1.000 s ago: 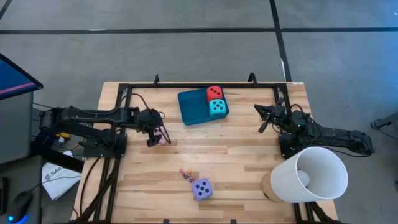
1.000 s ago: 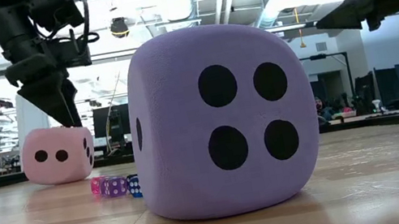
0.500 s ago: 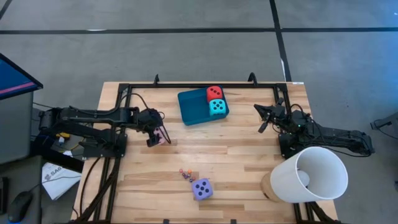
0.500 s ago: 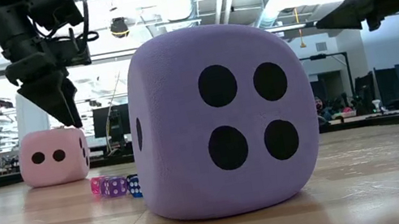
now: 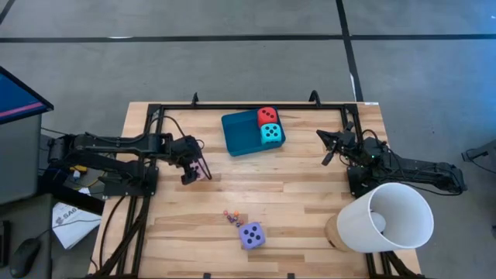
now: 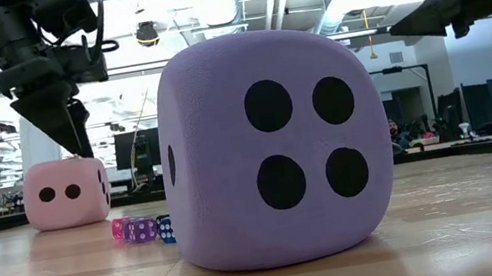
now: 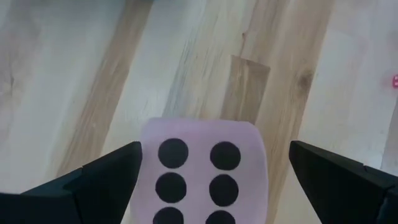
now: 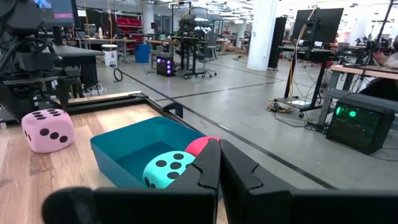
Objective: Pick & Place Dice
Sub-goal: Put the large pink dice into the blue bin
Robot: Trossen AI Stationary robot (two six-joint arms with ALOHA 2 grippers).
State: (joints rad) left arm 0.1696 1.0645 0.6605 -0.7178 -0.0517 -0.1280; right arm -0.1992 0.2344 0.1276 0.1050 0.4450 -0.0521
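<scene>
On my wooden tabletop (image 5: pixel 294 194) the teal tray (image 5: pixel 240 133) already holds the soft red die (image 5: pixel 267 115) and turquoise die (image 5: pixel 270 133). The purple die (image 5: pixel 251 235) waits near the front edge. My left tool (image 5: pixel 195 168) hangs wide open over the pink die (image 7: pixel 202 171), holding nothing; my right tool (image 5: pixel 328 147) idles shut, empty.

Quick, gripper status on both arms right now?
Left gripper: open, fingers either side of the pink die, not closed on it.
Right gripper: closed, holding nothing, at the table's right side.
</scene>
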